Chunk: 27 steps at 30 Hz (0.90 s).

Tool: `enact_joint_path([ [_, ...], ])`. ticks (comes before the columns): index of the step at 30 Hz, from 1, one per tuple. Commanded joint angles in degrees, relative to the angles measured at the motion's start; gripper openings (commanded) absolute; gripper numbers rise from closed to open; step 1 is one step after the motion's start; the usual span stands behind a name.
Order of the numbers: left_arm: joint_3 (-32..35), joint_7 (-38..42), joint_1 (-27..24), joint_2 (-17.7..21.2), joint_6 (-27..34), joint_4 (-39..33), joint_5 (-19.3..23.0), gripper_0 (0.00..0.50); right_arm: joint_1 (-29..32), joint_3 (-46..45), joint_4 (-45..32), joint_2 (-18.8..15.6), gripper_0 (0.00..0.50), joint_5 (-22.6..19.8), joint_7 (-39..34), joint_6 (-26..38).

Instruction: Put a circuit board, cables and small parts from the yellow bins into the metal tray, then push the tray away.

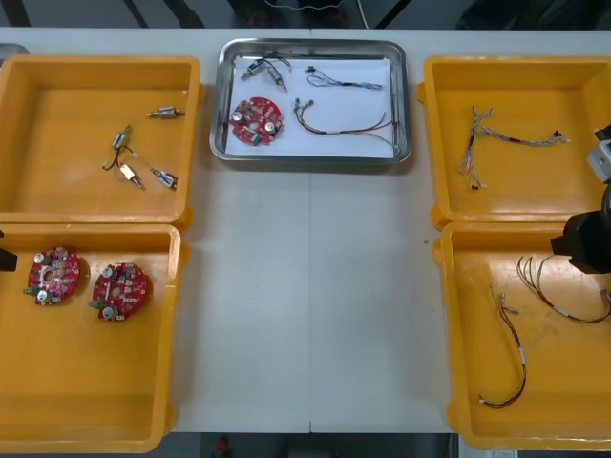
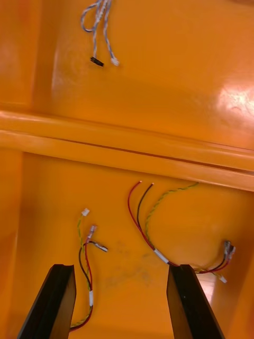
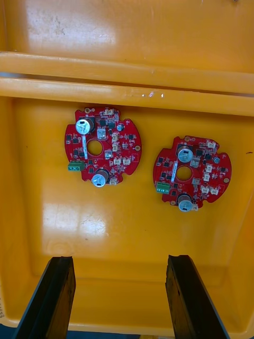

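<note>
- The tray (image 1: 218, 105) sits on the bench (image 1: 305, 305) at the upper centre of the front view, between the two upper bins, and is white inside
- In the tray, a board (image 1: 256, 121) lies at lower left with small parts (image 1: 264, 71) just above it
- A dark cable (image 1: 344, 78) lies at the tray's upper right, and a red-yellow cable (image 1: 346, 124) lies below it
- The upper left bin (image 1: 57, 143) holds loose parts (image 1: 143, 143) scattered toward its right side
- The lower left bin (image 1: 95, 382) holds two spare boards flat near its upper left corner: the outer board (image 1: 55, 275) and the inner board (image 1: 119, 289), side by side and apart
- The left claw (image 3: 120, 259) hangs open over that bin, with its fingers wide apart and gripping nothing; both spare boards lie beyond the fingertips, untouched
- The upper right bin (image 1: 563, 181) holds a blue-white cable (image 1: 506, 138)
- The lower right bin (image 1: 563, 401) holds a long cable (image 1: 521, 363) and a looped cable (image 1: 554, 303), both red and yellow, on its floor
- The right claw (image 2: 121, 270) is open above the lower right bin and holds nothing; one cable lies just beside each finger
- The right arm shows at the right edge of the front view, over the wall between the two right bins
</note>
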Motion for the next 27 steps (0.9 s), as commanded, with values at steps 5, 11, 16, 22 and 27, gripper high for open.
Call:
enact_joint_path([
  [5,1.8,-1.7,0.8,2.5,0.3,-1.3,-0.5,0.500,2.2,-3.6,-0.3,-2.5,0.500,0.5,-0.8,0.2],
  [11,1.8,-1.7,0.8,2.5,0.3,-1.3,-0.5,0.500,3.9,-4.2,0.0,-2.5,0.500,1.5,-1.7,0.2],
  [16,1.8,-1.7,0.8,2.5,0.3,-1.3,-0.5,0.500,5.8,-5.7,0.9,-2.5,0.500,0.4,-2.9,0.2],
  [22,1.8,-1.7,0.8,2.5,0.3,-1.3,-0.5,0.500,6.4,-7.7,4.4,-2.5,0.500,-4.1,-6.7,0.2],
  [27,1.8,-1.7,0.8,2.5,0.3,-1.3,-0.5,0.500,6.2,-7.7,4.4,-3.1,0.500,-4.2,-6.7,0.2],
])
